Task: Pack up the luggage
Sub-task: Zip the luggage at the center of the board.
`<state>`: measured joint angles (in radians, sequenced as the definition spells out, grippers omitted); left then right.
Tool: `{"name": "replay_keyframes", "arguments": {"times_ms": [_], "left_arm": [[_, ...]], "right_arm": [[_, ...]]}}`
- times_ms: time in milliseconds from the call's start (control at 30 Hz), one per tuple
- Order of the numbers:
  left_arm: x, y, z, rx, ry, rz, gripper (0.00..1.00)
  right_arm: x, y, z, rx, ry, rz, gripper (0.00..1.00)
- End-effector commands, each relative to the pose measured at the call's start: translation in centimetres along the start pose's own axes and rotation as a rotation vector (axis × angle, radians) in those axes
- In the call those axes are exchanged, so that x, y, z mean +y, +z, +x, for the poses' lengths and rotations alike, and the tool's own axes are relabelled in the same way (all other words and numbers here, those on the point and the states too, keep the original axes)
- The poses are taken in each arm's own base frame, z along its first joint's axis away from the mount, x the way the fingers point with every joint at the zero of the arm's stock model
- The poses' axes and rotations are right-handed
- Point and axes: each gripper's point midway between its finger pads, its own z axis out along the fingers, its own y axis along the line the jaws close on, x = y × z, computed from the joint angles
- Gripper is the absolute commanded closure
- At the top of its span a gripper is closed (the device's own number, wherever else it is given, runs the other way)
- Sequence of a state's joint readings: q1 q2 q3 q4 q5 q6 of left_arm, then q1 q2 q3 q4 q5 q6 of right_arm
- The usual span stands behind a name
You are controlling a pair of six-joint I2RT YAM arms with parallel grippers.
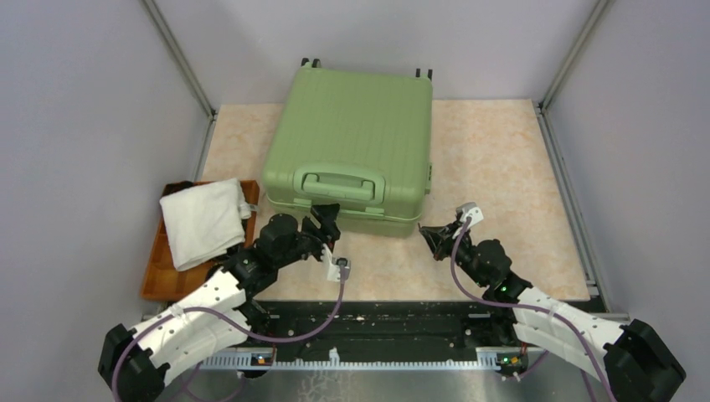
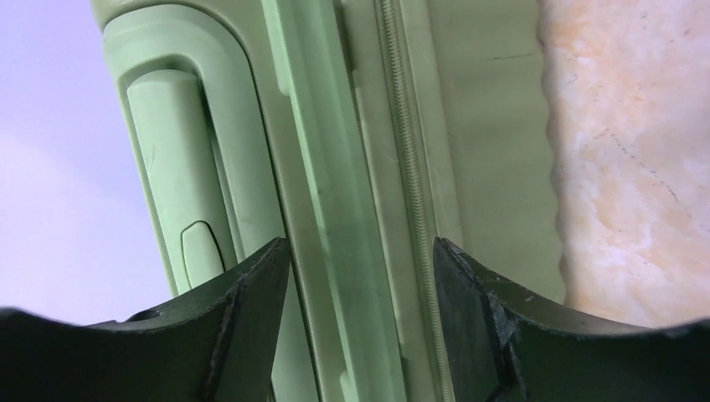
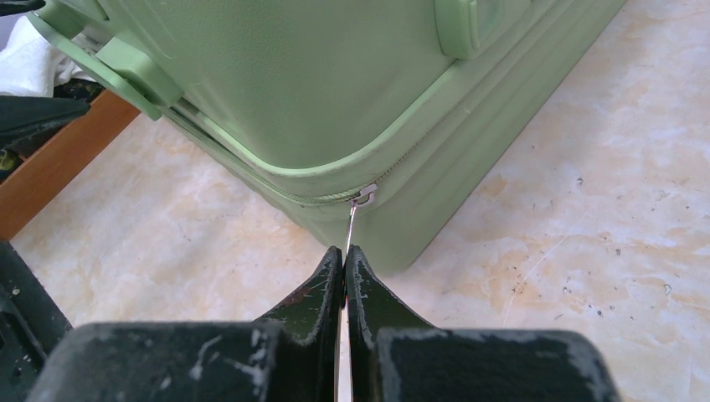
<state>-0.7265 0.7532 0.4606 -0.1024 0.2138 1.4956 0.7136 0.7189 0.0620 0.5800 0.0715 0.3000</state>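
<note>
The closed luggage [image 1: 352,142] is laid flat on the desk [image 1: 494,167], its zip pull [image 3: 353,222] clenched in the right end effector [image 3: 345,255], apparently for unzipping, while its front edge is straddled by the released left end effector [image 2: 360,251], likely for bracing.

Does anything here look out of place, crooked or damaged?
Nothing is spilled or damaged. The folded white cloth overhangs the rim of its brown tray on the suitcase side, and the green suitcase lies slightly turned against the table edges.
</note>
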Motion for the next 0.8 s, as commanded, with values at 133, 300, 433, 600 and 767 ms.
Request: {"name": "replay_keyframes", "arguments": {"times_ms": [133,300,433,600,767], "left_arm": [[4.0,0.8,0.9,0.042,0.015,-0.124,0.31],[4.6,1.1,1.7,0.083,0.026,-0.161,0.36],[6.4,1.1,2.0,0.098,-0.022,-0.229,0.56],[8.4,1.0,2.8,0.146,-0.038,-0.262,0.73],[12.3,0.0,1.7,0.104,-0.066,-0.335,0.98]], "right_arm": [[2.3,-0.3,0.0,0.015,0.027,-0.101,1.00],[2.3,-0.3,-0.1,0.011,0.032,-0.104,1.00],[2.4,-0.4,0.1,0.017,0.034,-0.108,1.00],[2.3,-0.4,0.5,0.025,0.034,-0.107,1.00],[2.2,-0.3,0.8,0.040,0.022,-0.105,1.00]]}}
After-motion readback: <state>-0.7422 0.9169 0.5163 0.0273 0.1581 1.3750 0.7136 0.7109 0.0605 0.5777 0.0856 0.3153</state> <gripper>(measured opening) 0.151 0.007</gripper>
